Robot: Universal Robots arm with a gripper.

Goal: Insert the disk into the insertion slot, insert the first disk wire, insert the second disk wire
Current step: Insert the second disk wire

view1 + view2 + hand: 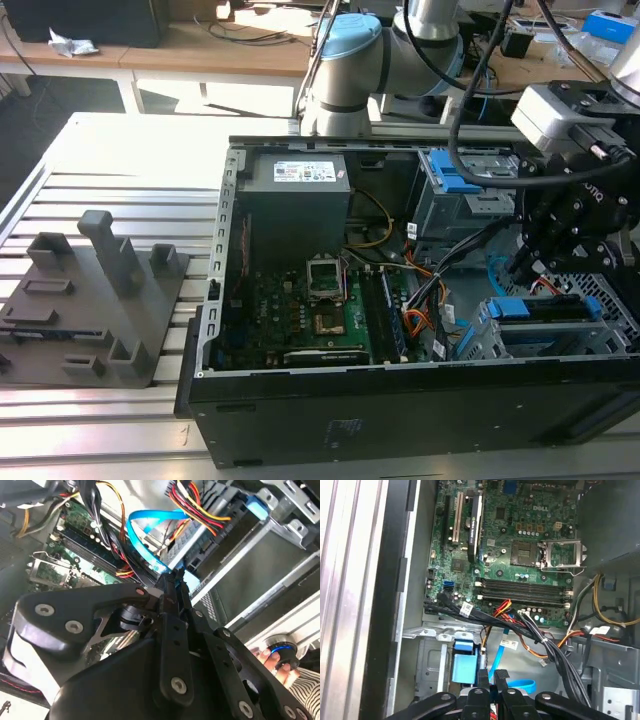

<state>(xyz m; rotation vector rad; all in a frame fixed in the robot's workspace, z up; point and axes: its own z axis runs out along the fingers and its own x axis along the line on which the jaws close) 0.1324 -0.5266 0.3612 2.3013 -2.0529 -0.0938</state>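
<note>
Looking across the bench from the exterior view's left, first up is a grey plastic fixture plate with upright blocks (95, 300) sitting on the slotted aluminium table (120, 150). Nothing is going on over there. Next comes the open black computer case (400, 405) with its green motherboard (300, 310) and the grey boxy power supply (295, 205).

All the action is on the right. The black robot gripper (522, 264) hangs down inside the case beside the silver perforated sheet-metal drive cage (612, 312). The dark hard drive in its bright blue plastic carrier (545, 308) looks already seated in that bay.

The thin flat light blue cable (142, 535) loops up and comes back down right to the fingertips (176, 587). The jaws are pinched nearly together, and as far as I can judge they're clamped on the cable's plug end.

My guess on handling: that ribbon weighs nothing and flops around, so grabbing it mid-loop gives zero control. The hard little plug is the place to hold. It's also fiddly and probably easy to skew or snap, so it wants a straight push.

The exterior view gives the overall layout. The second wrist view gets you the pinch close up, plus the red-and-yellow wire bundle (195, 502) crowding it and a person's hand (272, 661) at the edge. The first wrist view looks along the fingers (485, 680) toward the board.
</note>
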